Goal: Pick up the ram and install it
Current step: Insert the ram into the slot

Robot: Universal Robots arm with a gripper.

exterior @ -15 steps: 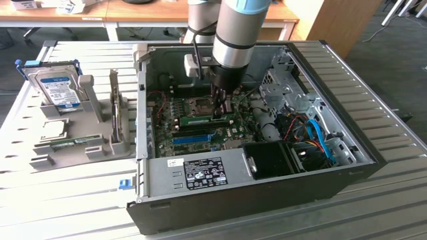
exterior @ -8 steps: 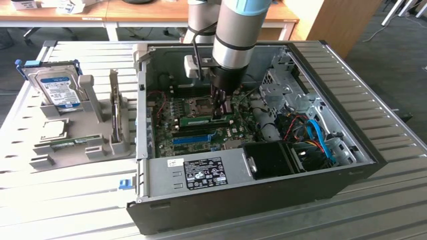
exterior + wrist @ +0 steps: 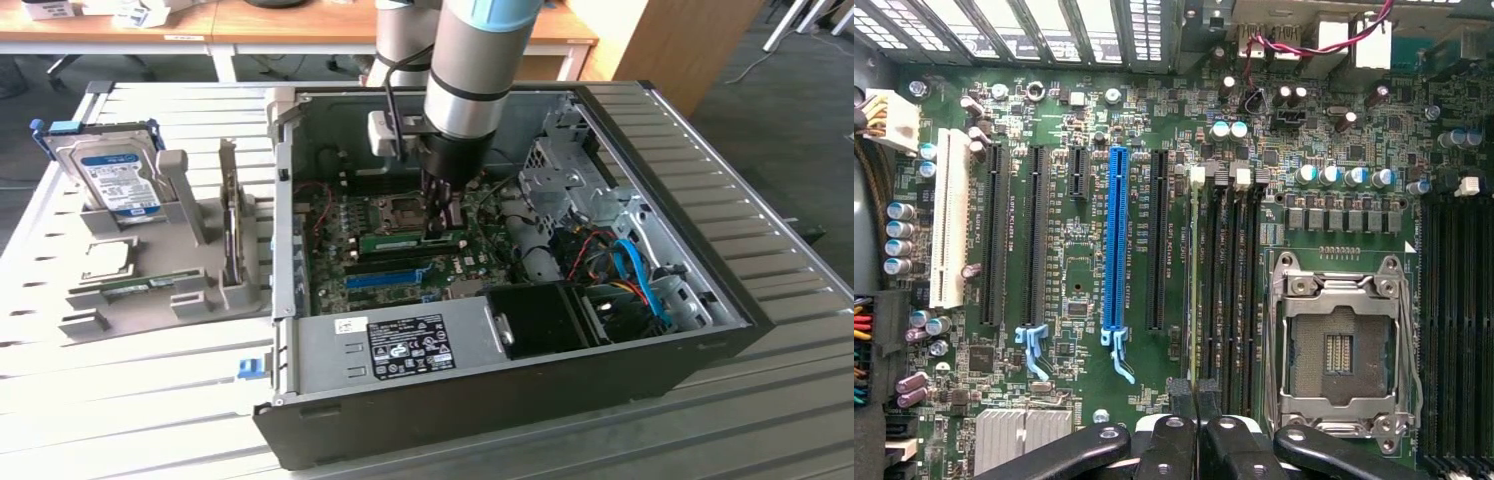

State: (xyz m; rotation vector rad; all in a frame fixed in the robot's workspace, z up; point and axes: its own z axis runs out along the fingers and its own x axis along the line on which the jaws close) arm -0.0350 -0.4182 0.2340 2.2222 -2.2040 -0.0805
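1 arm is down inside the open PC case (image 3: 694, 300), w/ the gripper (image 3: 441, 222) clenched on the ram (image 3: 394, 242). In the wrist view the fingertips (image 3: 1176, 395) pinch the stick's top edge. The stick runs edge-on away from them along the memory slots (image 3: 1239, 280), between the blue slot (image 3: 1117, 240) and the CPU socket (image 3: 1341, 345). It sits low on the motherboard (image 3: 1054, 130), at or in its slot; can't tell if it's fully seated or if the end clips have closed.

Risks from here, as I judge them:
- Stick not square to the slot: 1 end goes home and the other rides high, so contacts jam or the board flexes.
- Notch off vs the slot key: pushing harder could crack the stick or the socket.
- Thin edge, narrow pinch: fingers may slip off under load and hit the neighbouring slots.
- 4 parallel slots packed close: a small sideways error puts it in the wrong 1.
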